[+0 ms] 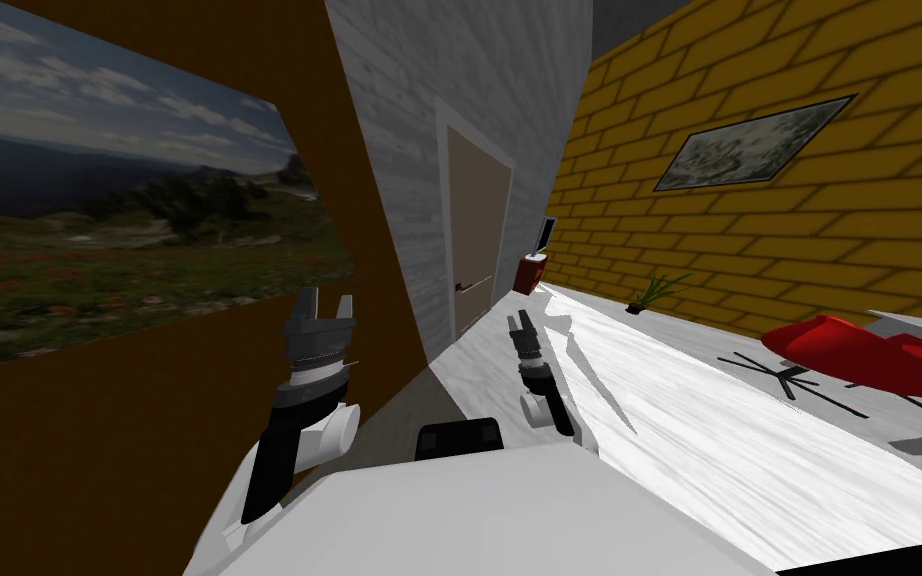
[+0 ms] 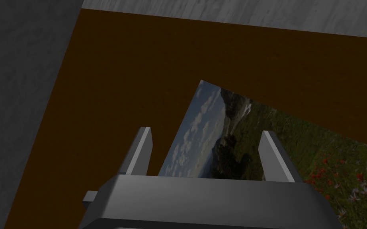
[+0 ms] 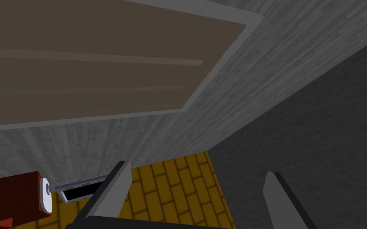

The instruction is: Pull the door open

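Note:
The brown door [image 1: 477, 230] stands shut in a pale frame in the grey wall ahead, with a small dark handle [image 1: 471, 285] on its left side. It is some way off from both hands. My right gripper [image 1: 521, 320] points toward it, open and holding nothing. In the right wrist view the door panel [image 3: 99, 59] lies well beyond the right gripper [image 3: 196, 187]. My left gripper [image 1: 327, 303] is raised beside the brown wall on the left, open and empty, as the left wrist view of it [image 2: 205, 135] confirms.
A brown wall [image 1: 149, 420] with a large landscape picture runs close on my left. By the door's right stand a red box [image 1: 529, 272] and a small screen [image 1: 546, 233]. A yellow brick wall [image 1: 749, 240], a small plant [image 1: 649, 290] and a red chair [image 1: 859, 355] line the right.

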Motion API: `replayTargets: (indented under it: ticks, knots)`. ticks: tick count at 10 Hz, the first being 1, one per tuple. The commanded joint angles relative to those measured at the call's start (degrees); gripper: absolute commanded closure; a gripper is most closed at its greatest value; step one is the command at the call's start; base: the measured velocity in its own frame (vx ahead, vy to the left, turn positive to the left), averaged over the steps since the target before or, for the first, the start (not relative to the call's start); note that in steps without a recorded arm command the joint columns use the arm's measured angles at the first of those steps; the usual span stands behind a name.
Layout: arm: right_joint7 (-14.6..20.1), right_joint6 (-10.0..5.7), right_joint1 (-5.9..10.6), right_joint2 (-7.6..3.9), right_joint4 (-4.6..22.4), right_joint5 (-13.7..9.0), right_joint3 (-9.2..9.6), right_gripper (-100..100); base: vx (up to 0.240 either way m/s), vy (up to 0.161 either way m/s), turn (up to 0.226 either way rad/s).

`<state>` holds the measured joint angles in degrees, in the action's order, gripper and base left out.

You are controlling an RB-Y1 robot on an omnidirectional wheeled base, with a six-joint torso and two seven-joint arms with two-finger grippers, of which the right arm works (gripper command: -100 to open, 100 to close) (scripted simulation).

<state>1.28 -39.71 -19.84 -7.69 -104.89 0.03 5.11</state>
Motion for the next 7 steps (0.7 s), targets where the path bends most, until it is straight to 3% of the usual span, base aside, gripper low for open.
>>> replayTargets:
  ticks: [1, 7]
  knots:
    - [0.7, -0.52, 0.57, -0.59, 2.0, -0.2, 0.12, -100, 0.074, -0.022, 0.119]
    - [2.8, -2.41, 3.04, -2.38, 10.2, -0.9, 0.91, -100, 0.098, -0.042, 0.119]
